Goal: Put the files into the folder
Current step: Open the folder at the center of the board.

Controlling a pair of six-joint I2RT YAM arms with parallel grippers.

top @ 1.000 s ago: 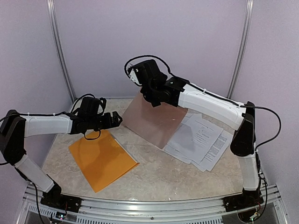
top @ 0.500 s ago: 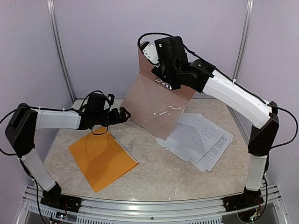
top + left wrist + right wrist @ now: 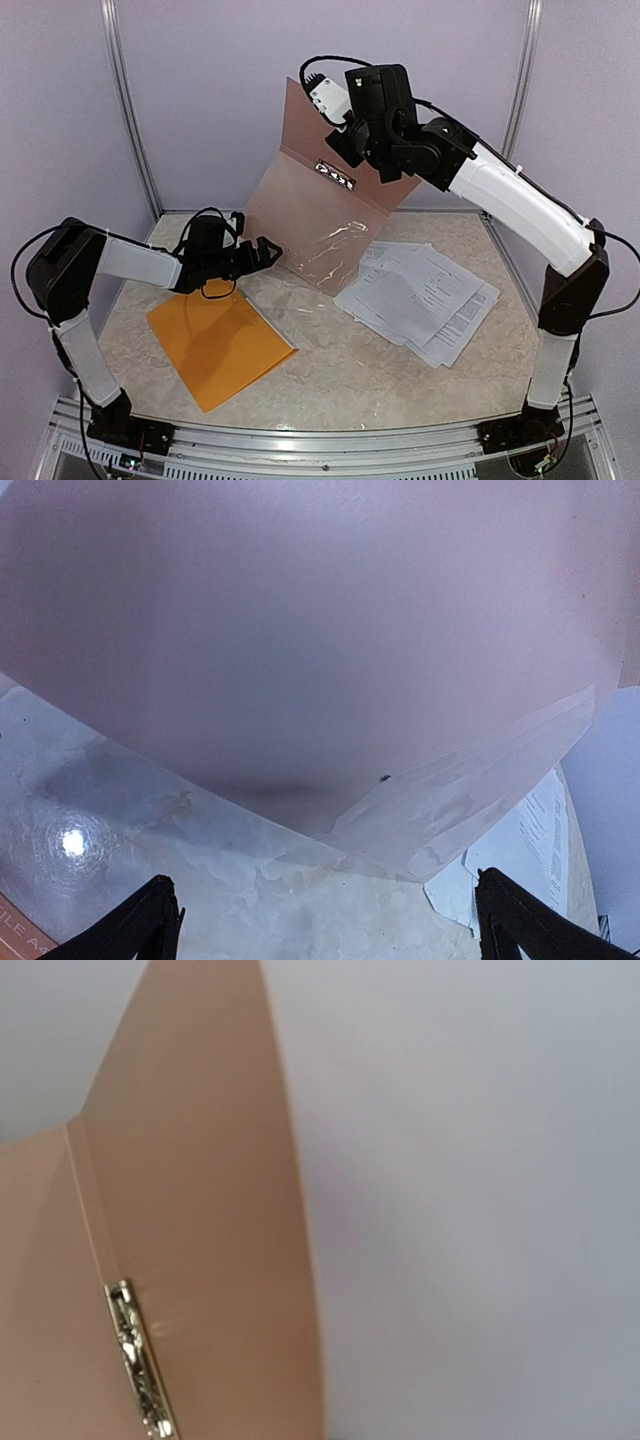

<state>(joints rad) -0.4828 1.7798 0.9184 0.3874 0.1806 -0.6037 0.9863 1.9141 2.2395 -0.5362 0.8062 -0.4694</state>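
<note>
i keep the right claw (image 3: 346,152) clenched on the clipboard (image 3: 315,215), raised and tilted, apparently to uncover the files (image 3: 420,300) on the surface (image 3: 380,375). left claw (image 3: 266,250) released beside its lower edge. the folder (image 3: 218,340) lies flat, front left.

A blurred pinkish-brown panel (image 3: 300,630) fills most of the view above the marbled bench (image 3: 200,865), with a clear plastic flap (image 3: 470,795) at its lower right edge. The left tool (image 3: 330,925) is spread wide, its 2 black fingers (image 3: 150,925) at the bottom corners. White printed files (image 3: 540,840) lie at lower right, and a corner of the orange folder (image 3: 15,930) shows at bottom left.
</note>
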